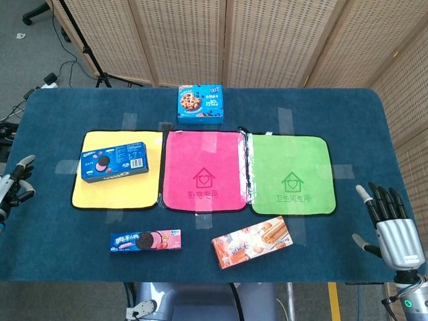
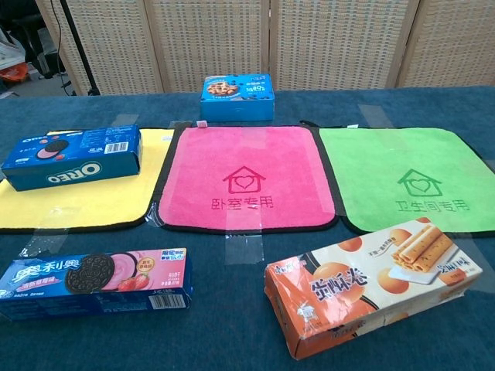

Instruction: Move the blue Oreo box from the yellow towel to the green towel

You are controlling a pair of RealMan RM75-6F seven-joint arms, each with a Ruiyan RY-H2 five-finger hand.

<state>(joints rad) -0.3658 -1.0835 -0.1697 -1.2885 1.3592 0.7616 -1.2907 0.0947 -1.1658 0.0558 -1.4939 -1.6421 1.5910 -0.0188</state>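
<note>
The blue Oreo box (image 1: 114,162) (image 2: 73,157) lies flat on the yellow towel (image 1: 117,192) (image 2: 85,201) at the table's left. The green towel (image 1: 291,174) (image 2: 410,179) lies bare at the right. My left hand (image 1: 13,185) shows at the far left edge of the head view, well left of the yellow towel, fingers apart and holding nothing. My right hand (image 1: 389,224) hovers at the table's near right corner, fingers spread upward and empty. Neither hand appears in the chest view.
A pink towel (image 1: 204,171) lies between the two towels. A blue cookie box (image 1: 200,104) stands at the back centre. A pink-and-blue Oreo box (image 1: 146,240) and an orange wafer box (image 1: 251,241) lie near the front edge.
</note>
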